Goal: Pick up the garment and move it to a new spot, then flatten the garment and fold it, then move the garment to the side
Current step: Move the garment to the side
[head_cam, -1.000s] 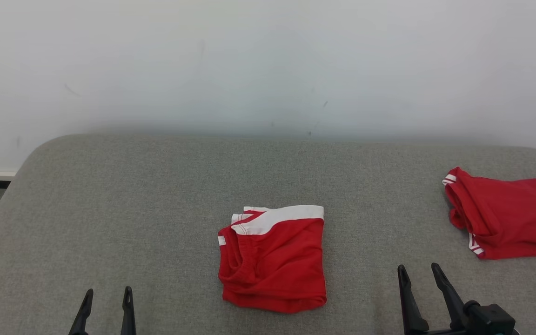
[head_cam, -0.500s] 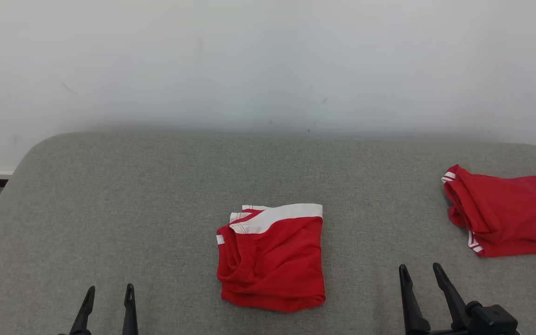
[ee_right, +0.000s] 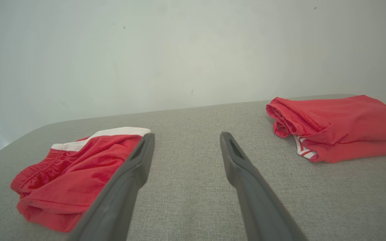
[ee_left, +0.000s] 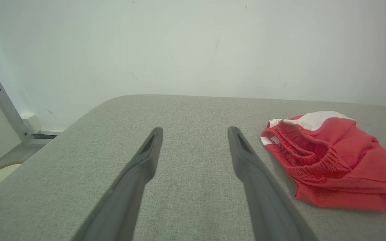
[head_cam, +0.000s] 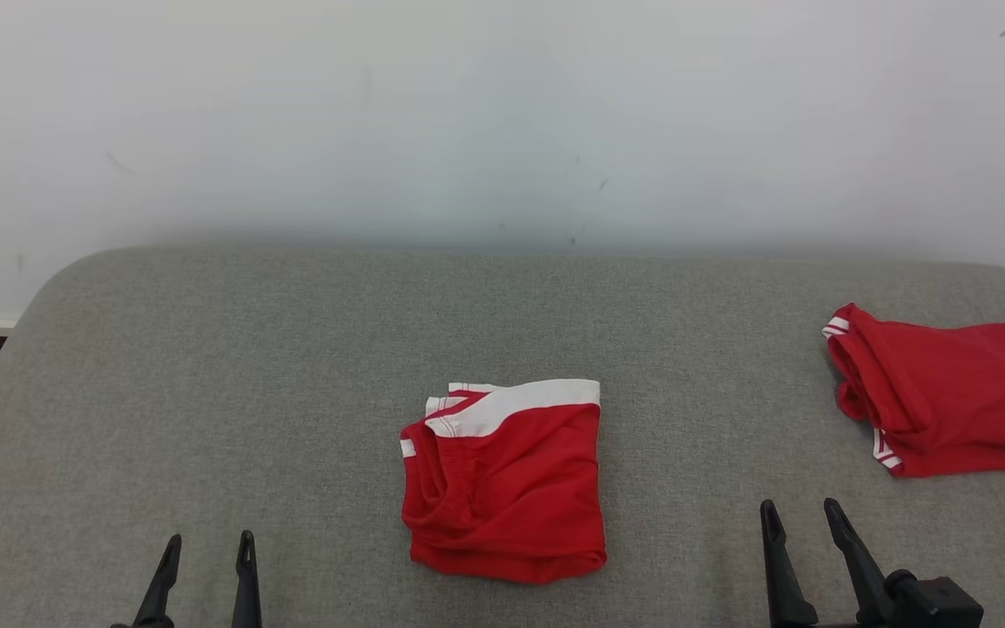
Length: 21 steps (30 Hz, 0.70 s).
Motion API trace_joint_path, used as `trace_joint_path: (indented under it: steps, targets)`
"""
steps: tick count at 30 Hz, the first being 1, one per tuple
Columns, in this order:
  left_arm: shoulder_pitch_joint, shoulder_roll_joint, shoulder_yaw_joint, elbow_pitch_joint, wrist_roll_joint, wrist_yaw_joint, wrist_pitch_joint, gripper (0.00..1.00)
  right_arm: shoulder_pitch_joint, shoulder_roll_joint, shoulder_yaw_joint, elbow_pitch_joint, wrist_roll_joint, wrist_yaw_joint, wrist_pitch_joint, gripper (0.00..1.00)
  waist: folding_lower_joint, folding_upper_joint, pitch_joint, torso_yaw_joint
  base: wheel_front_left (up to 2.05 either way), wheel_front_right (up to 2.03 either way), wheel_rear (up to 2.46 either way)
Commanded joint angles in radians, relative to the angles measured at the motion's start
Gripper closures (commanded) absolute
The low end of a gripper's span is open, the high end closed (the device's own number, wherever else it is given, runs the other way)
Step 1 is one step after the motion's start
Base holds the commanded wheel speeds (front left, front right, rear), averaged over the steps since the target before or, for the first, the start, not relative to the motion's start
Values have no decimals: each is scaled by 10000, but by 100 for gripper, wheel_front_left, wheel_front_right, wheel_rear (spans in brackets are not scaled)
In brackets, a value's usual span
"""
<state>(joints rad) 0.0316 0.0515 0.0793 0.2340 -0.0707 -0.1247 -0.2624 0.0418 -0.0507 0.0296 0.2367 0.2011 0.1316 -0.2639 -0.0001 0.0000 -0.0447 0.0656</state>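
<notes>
A folded red-and-white cloth garment (head_cam: 502, 497) lies centred on the grey padded counter (head_cam: 206, 392), left jaws and right jaws nearer, both parted, empty.

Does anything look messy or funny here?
A little. The folded red shorts in the middle are bunched on their left side, waistband poking out crookedly. The other red garment on the right looks rumpled too. Nothing spilled or torn.

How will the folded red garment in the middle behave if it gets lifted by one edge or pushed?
The middle garment looks like thin soft cloth in loose layers, so lifted by one edge it would probably droop and unfold. On the rough grey table cover, a push would likely bunch it rather than slide it.
</notes>
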Motion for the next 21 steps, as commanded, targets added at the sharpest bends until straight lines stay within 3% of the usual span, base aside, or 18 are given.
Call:
trace_joint_path:
  steps: [1,21]
  targets:
    - [-107,-19,16,7,-30,-61,-32,0,61,5,-27,-44,68,-26,3,0,1,0,4,-5,0,0,0]
    - [-118,77,-190,340,368,-41,-32,0,111,5,-32,62,62,-24,3,0,1,0,25,-67,0,0,0]
